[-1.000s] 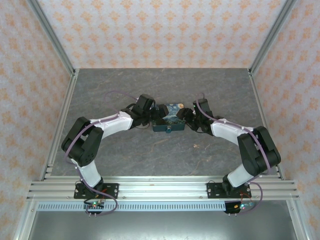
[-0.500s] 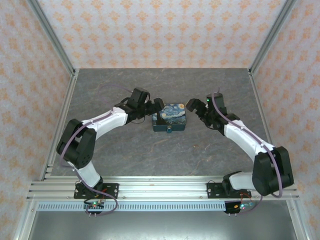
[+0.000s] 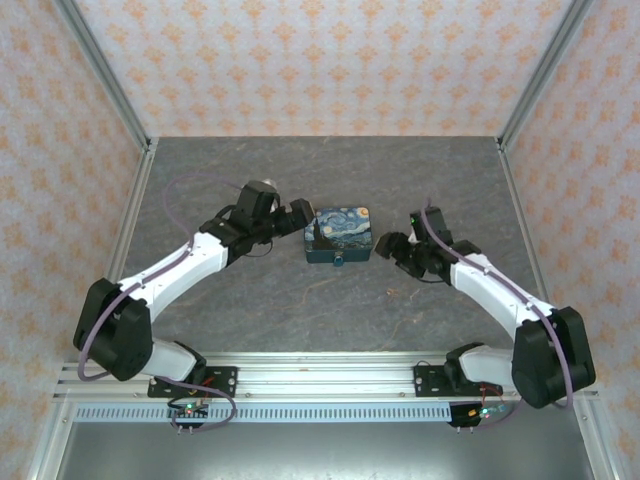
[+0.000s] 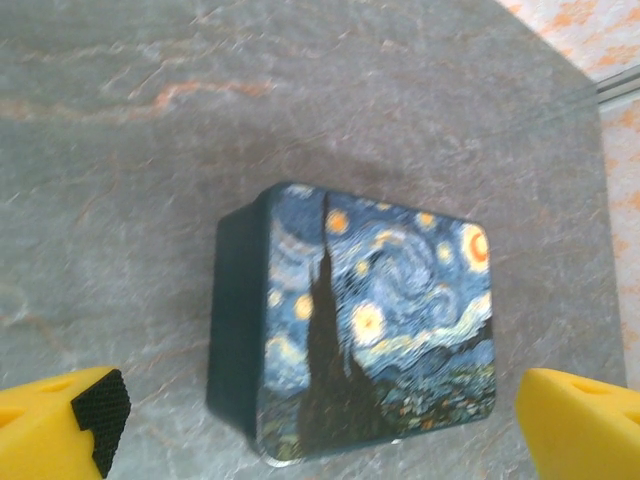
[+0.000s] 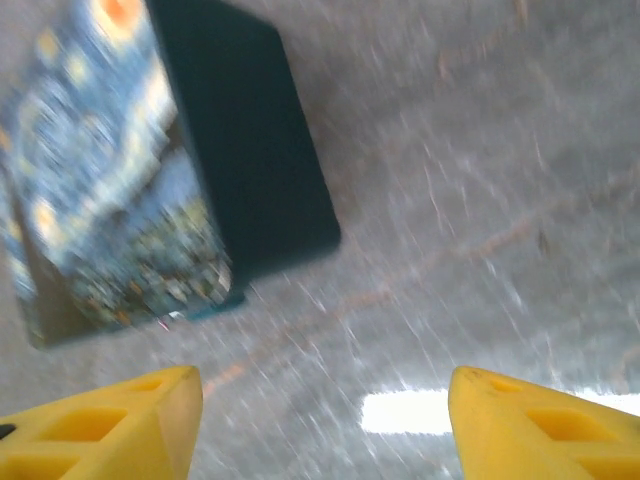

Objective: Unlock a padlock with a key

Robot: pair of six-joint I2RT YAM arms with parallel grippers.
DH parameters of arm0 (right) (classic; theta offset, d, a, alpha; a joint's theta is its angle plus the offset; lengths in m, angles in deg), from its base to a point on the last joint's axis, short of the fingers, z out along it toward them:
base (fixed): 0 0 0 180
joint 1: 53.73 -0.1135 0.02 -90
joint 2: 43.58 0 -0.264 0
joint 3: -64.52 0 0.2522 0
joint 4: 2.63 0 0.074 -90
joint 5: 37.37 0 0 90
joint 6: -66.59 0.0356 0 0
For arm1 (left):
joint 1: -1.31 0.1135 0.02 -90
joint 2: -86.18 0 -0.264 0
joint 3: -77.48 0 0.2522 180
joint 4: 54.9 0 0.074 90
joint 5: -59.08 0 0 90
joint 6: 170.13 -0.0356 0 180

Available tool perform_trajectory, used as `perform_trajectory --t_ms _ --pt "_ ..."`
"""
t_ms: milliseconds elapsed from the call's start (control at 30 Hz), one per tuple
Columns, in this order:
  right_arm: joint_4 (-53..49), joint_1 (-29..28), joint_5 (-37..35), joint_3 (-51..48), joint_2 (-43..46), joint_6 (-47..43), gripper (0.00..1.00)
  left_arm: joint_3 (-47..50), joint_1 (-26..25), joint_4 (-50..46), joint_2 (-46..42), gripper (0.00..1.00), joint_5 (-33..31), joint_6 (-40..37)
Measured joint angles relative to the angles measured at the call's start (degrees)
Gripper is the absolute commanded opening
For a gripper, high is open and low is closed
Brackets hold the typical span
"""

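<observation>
Clearly left hand point(image 3: 307, 218) and right hand point(image 3: 385, 248) spread (empty), flanking blue box point(image 3: 341, 232).

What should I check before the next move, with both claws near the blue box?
1. Left claw open, holding nothing: ok.
2. Right claw open, holding nothing: ok.
3. Blue box flat on the table, printed side up: ok.
4. Both claws apart from the box: ok.
5. Key located: cannot tell, too small to pick out.
</observation>
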Motion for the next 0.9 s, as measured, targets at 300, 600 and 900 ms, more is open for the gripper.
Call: perform_trajectory --t_ms 300,600,900 --pt "-4.04 -5.07 -5.31 -6.29 -0.42 1.51 0.65 3.02 -0.61 -0.72 -2.58 1.00 -0.11 1.27" --pt "-4.83 -8.81 -9.55 -5.01 -6.56 1.01 0.64 4.09 -0.61 -0.70 -2.62 1.00 -0.09 1.27" --pt "-7.30 -10.05 -11.91 -2.82 -9.44 -0.42 0.59 4.50 -0.61 -0.09 -2.40 1.00 -0.09 1.29"
